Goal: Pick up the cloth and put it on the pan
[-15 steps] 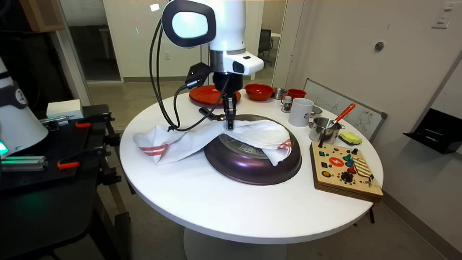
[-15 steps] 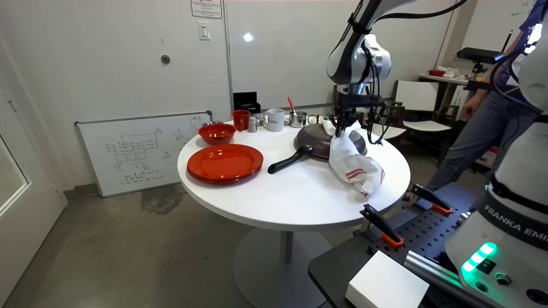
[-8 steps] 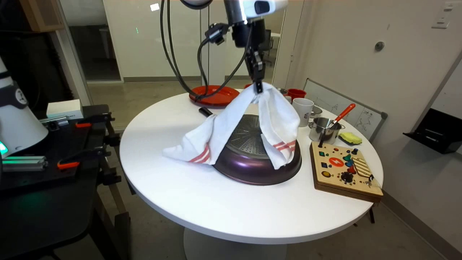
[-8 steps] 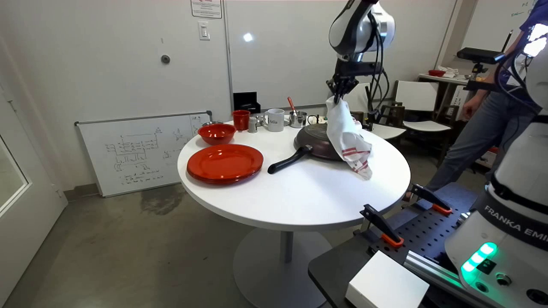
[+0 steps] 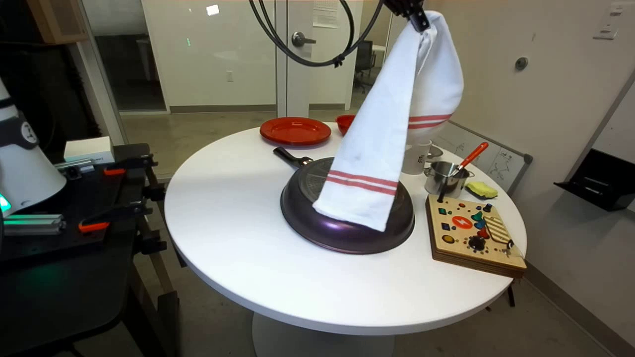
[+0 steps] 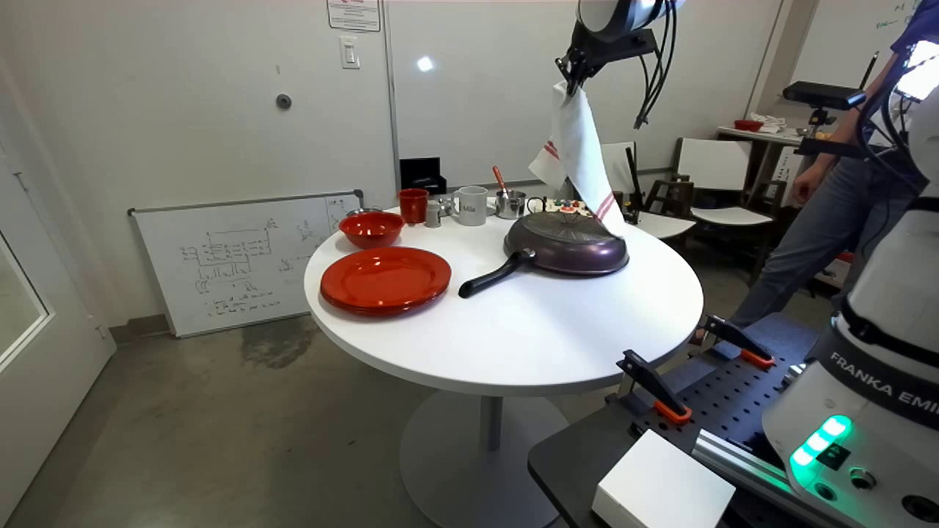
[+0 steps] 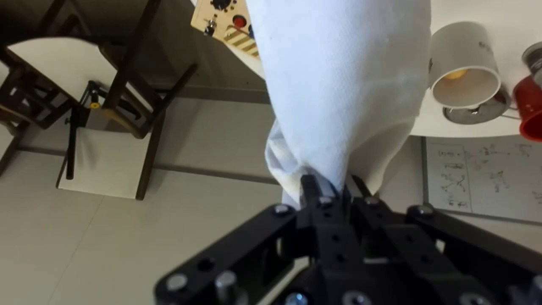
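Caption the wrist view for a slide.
Gripper pinching the white cloth; white mug and red cup visible at frame right.

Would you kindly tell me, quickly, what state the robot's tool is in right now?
Tool: closed, holding the white cloth, which hangs down from it.

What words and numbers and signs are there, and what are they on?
"FRANKA EMI": robot base, cut off at the picture's edge.
Lightning bolt: wooden board.
Too small or blurred to read: mug, leaning whiteboard, far whiteboard, wall sign, posted paper, white box.
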Motion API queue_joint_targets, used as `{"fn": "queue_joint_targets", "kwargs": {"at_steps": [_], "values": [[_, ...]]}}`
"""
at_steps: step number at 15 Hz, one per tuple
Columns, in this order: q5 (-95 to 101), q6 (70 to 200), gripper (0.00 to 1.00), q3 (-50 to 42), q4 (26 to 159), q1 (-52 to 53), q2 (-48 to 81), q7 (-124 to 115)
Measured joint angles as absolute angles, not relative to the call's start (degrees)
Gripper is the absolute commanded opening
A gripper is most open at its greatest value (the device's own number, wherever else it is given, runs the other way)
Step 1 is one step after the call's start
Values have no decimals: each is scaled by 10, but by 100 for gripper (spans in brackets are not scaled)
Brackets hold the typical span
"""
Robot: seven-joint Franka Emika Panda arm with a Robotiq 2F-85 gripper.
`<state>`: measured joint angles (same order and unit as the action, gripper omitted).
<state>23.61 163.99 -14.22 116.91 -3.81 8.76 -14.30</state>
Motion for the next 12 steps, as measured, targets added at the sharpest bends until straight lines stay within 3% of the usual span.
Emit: {"fn": "queue_joint_targets", "kwargs": {"at_steps": [4, 12], "values": [[261, 1652, 1, -154, 1135, -36, 101, -206], [121, 1650, 1, -129, 1078, -40, 95, -237]]}}
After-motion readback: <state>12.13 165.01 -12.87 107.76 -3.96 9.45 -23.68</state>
